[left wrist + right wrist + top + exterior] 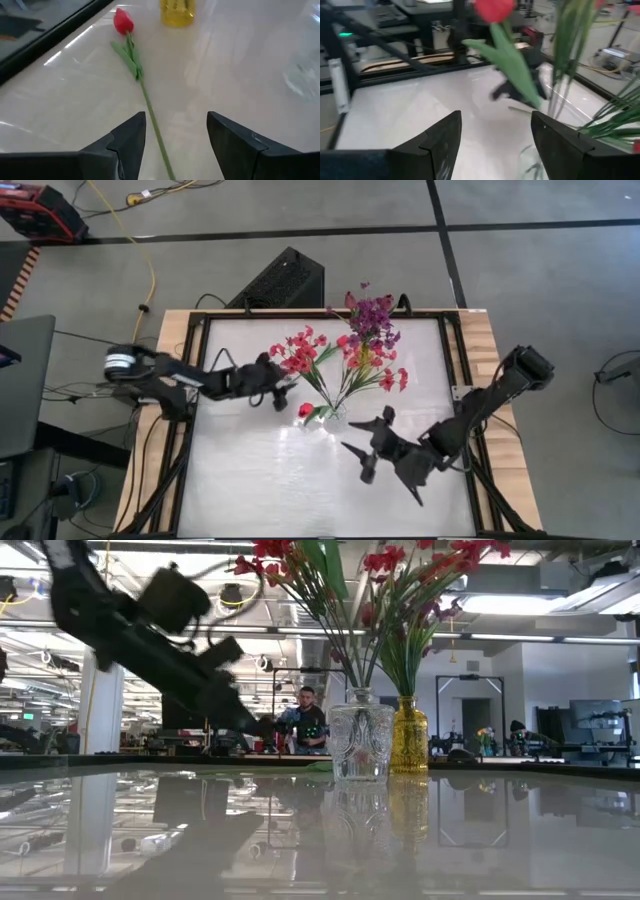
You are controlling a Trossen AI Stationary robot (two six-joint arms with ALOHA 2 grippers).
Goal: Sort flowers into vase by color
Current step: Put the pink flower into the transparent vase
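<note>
A red tulip lies on the white table with its thin green stalk running back between the fingers of my left gripper. That gripper is open, low over the table left of the vases, and its fingers stand on either side of the stalk without touching it. A clear glass vase holds red flowers and another red tulip. A yellow vase behind it holds purple flowers. My right gripper is open and empty, right of the clear vase.
The two vases stand close together at the table's middle, and their flowers spread wide above them. A dark frame borders the table. A black box stands beyond the far edge. A person sits in the room behind.
</note>
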